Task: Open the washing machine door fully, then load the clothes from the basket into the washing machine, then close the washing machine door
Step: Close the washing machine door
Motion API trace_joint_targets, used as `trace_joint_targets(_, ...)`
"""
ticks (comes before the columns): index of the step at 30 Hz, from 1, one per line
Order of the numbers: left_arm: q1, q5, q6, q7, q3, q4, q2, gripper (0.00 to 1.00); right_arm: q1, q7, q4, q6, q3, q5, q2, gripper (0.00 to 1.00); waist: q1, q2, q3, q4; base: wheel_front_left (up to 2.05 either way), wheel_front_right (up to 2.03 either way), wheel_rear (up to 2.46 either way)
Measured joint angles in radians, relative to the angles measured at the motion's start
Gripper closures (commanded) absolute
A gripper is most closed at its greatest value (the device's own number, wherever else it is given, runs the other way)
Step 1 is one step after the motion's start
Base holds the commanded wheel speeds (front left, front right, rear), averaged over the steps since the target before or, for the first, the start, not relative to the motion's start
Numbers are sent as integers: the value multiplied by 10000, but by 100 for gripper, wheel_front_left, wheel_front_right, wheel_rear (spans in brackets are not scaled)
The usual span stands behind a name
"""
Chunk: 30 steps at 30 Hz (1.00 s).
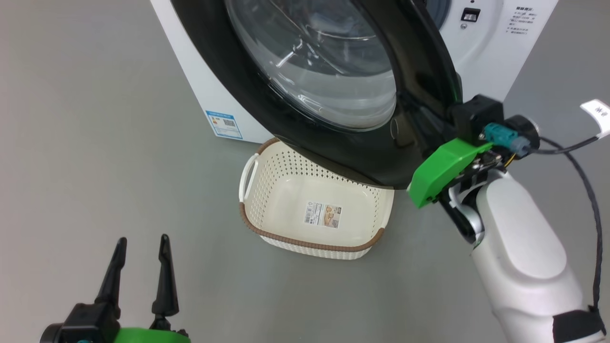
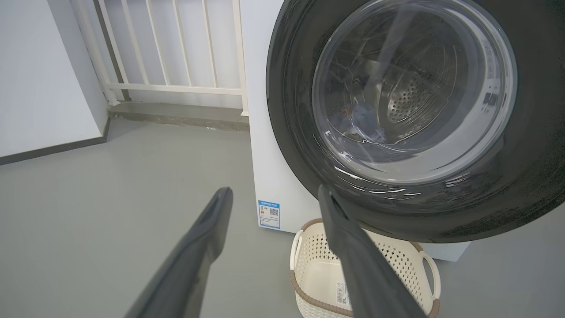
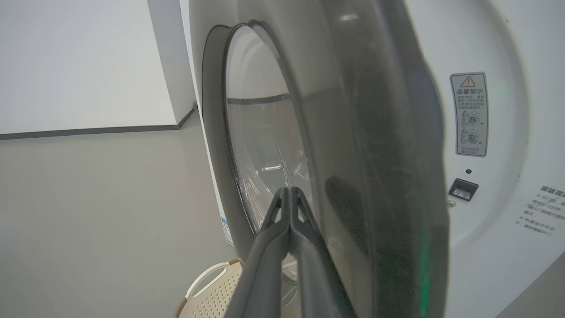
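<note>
The washing machine door (image 1: pixel 419 71), black-framed with a bulging glass bowl, stands partly swung out from the white washing machine (image 1: pixel 486 47), and a gap shows at its latch side. My right gripper (image 3: pixel 289 191) is shut, its fingertips resting against the door's outer face near the glass. Its green wrist cover (image 1: pixel 443 171) sits at the door's lower edge. My left gripper (image 1: pixel 143 240) hangs open and empty at the lower left. The basket (image 1: pixel 305 242) lies on the floor below the door, holding just its sticker. A dim blue patch of clothes (image 2: pixel 355 120) shows through the glass.
Grey floor spreads to the left and front of the machine. A white railing (image 2: pixel 176 48) and a wall stand behind on the left. The latch slot (image 3: pixel 462 190) and a warning label (image 3: pixel 470 115) sit on the machine's front. A black cable (image 1: pixel 586 181) trails from my right wrist.
</note>
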Motion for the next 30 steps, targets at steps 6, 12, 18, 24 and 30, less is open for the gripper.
trace_joint_targets(6, -122, 0, -12, -44, 8, 27, -50, 0, -494, -125, 368, 15, -374, -2, -54, 100, 0, 0, 245, 30, 0, 0, 0)
trace_joint_targets(12, -429, 0, -100, -98, 35, 38, -136, 0, -994, -184, 594, 15, -640, -77, -121, 100, 1, 0, 603, 54, 0, 0, 0)
trace_joint_targets(18, -744, 2, -261, -100, 38, 56, -339, 0, -1908, -182, 1064, 15, -978, -105, -334, 100, 0, 0, 1050, 102, 0, 0, 0)
trace_joint_targets(24, -1332, 151, -491, -107, 36, 59, -650, 0, -3481, -372, 2017, 15, -1300, -150, -702, 100, 0, 0, 1722, 199, 0, 0, 0)
trace_joint_targets(30, -1782, 234, -794, -142, 63, 153, -901, 0, -4697, -819, 3037, 15, -1465, -203, -1053, 100, 1, 0, 2271, 323, 0, 0, 0)
